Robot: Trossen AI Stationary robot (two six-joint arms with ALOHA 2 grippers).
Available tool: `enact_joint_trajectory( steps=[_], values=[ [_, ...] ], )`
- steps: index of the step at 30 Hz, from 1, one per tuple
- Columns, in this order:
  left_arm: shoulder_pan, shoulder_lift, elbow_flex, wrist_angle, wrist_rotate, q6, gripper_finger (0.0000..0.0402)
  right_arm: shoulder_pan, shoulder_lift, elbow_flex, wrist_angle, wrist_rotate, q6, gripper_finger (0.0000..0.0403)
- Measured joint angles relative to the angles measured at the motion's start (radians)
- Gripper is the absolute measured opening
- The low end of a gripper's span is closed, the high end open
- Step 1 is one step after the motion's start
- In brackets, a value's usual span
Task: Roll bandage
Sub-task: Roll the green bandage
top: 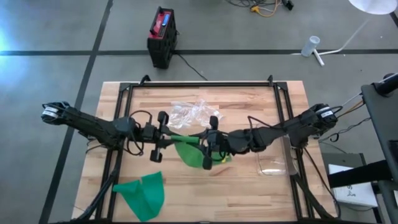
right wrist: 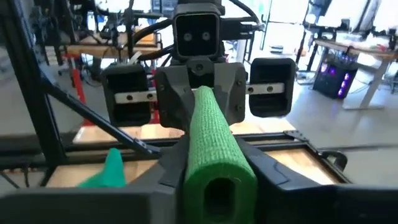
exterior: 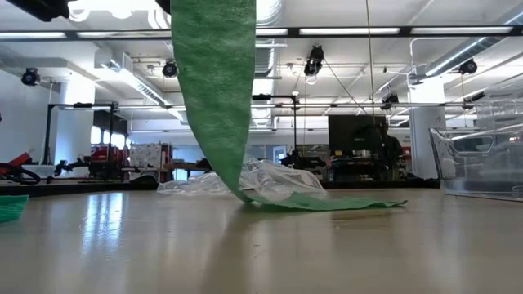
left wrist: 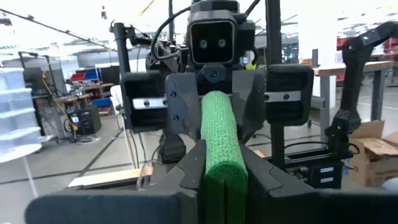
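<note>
You have the rolled bandage (top: 186,140) stretched between the left gripper (top: 163,138) and right gripper (top: 210,140) above mid-counter (top: 249,193). Behind it lies a plastic bag (top: 189,112); a second bandage (top: 143,194) sits near-left, a clear container (top: 275,163) right.

We're in a robotics lab: wooden workbench (top: 249,193), concrete floor (top: 62,37), strip lights (exterior: 343,31), equipment racks (exterior: 73,139) behind.
</note>
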Motion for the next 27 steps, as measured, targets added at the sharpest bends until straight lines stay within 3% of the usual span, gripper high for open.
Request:
enact_joint_trajectory(
  steps=[7, 18, 27],
  values=[
    [0.0, -0.02, 0.0, -0.014, 0.002, -0.17, 0.0096, 0.0, -0.002, 0.0, 0.006, -0.003, -0.195, 0.0029],
    [0.002, -0.07, 0.0, -0.036, 0.048, -0.411, 0.0205, 0.03, -0.005, 0.0, -0.007, 0.002, -0.664, 0.0042],
    [0.002, -0.037, 0.0, -0.06, 0.075, -0.483, 0.0239, 0.035, -0.004, 0.0, -0.016, 0.04, -0.912, 0.0037]
  ],
)
